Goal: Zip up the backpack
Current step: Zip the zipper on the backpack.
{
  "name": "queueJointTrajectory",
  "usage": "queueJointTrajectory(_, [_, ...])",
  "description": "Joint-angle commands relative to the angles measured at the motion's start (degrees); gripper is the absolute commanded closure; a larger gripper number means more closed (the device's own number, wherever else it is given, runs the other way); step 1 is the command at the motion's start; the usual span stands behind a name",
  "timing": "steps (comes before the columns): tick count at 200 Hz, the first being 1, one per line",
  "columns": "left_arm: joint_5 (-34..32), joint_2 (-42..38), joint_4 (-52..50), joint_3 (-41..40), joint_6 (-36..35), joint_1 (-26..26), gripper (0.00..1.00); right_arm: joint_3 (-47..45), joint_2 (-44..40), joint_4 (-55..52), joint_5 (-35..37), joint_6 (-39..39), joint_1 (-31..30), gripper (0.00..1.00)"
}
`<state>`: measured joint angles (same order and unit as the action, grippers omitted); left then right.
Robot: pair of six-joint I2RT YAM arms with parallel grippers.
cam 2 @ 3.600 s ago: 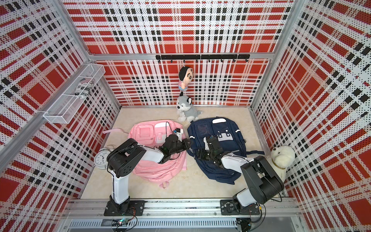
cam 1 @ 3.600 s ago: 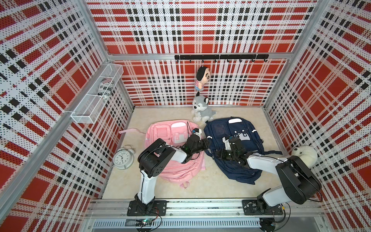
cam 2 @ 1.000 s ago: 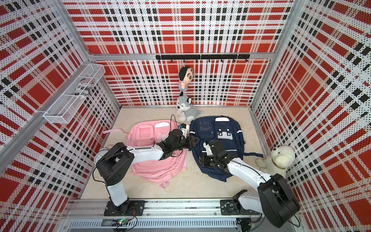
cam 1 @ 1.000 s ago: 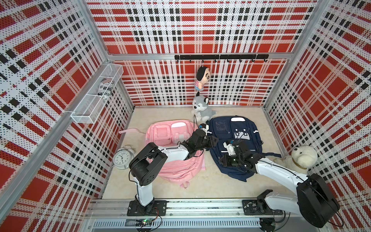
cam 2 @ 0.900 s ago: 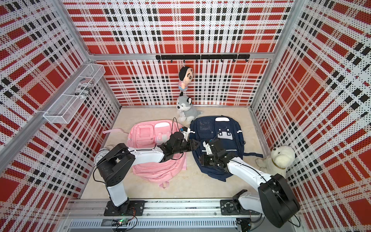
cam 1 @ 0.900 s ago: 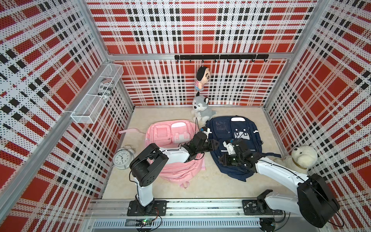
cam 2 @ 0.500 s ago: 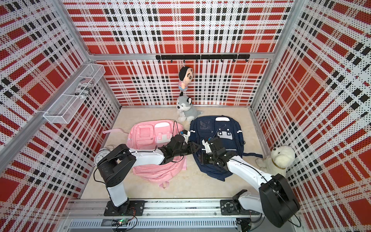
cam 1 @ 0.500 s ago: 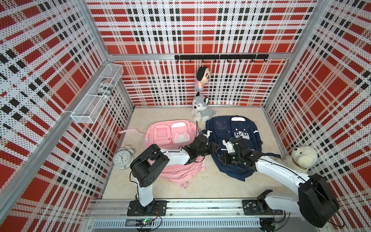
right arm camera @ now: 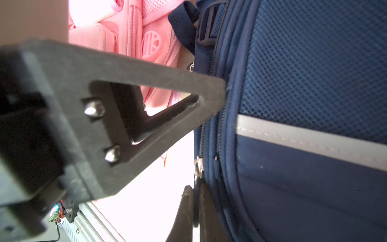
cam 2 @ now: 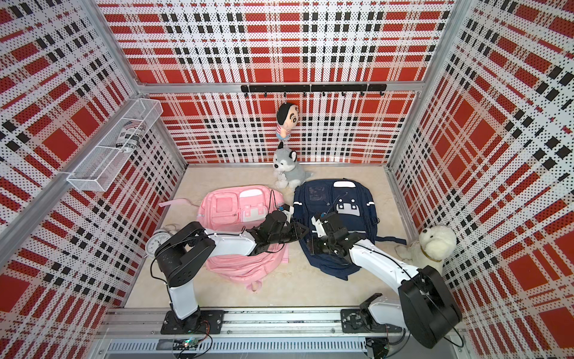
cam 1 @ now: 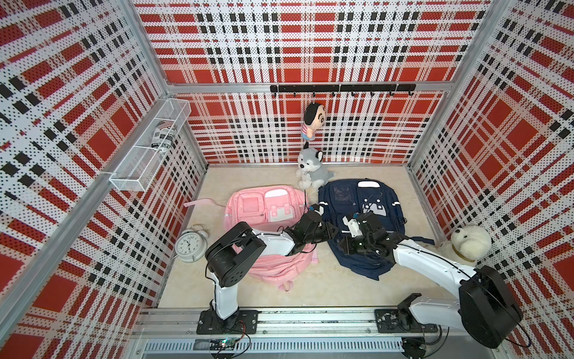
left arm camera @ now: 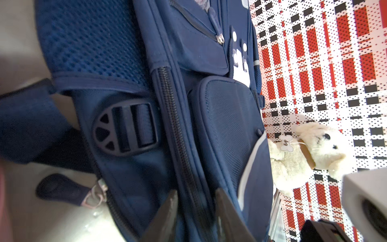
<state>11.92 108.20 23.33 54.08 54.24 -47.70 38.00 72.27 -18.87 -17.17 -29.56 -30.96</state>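
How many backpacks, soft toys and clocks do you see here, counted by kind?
Backpacks: 2 (pink backpack, navy backpack)
Soft toys: 3 (husky, white dog, hanging doll)
Clocks: 1 (alarm clock)
Total: 6

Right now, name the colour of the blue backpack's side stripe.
The stripe is grey; right wrist view.

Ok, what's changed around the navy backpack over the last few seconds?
The left tool slid toward the robot along the navy backpack and now straddles its zipper seam. The right arm unfolded, elbow swinging outward; the right tool is shut on the zipper pull. Pink backpack, clock, husky plush unmoved.
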Motion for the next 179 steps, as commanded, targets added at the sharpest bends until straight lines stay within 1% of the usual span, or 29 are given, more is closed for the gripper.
queueJointTrajectory(1, [0.96,2.18,1.31,1.38,0.49,-0.29,0.66,2.19,-0.55,2.78,-0.76,0.92,-0.79,1.0])
queueJointTrajectory(46, [1.76,4.12,3.02,2.19,1.22,-0.28,0.66,2.52,1.54,3.23,-2.11,1.26,-1.74,1.0])
queueJointTrajectory(64, [2.03,4.95,3.03,2.88,1.05,-0.1,0.69,3.0,2.88,2.55,-2.58,1.59,-1.99,1.0])
queueJointTrajectory(80, [2.13,5.56,3.1,3.17,0.96,0.18,0.74,3.73,3.68,0.64,-2.69,2.2,-2.06,1.0])
queueJointTrajectory(94, [2.13,5.92,3.21,3.11,0.87,0.5,0.81,4.62,4.0,-1.05,-2.53,2.74,-2.09,1.0])
queueJointTrajectory(112, [2.48,6.2,3.38,2.85,0.74,1.03,0.92,6.37,4.24,-4.43,-2.35,3.86,-2.09,1.0])
queueJointTrajectory(133, [2.92,6.36,3.8,2.74,0.5,1.78,1.0,9.19,5.19,-9.66,-1.7,5.18,-2.09,1.0])
queueJointTrajectory(179, [3.5,7.03,4.62,3.61,0.02,3.11,1.0,12.54,7.67,-17.25,-1.55,6.92,-2.1,1.0])
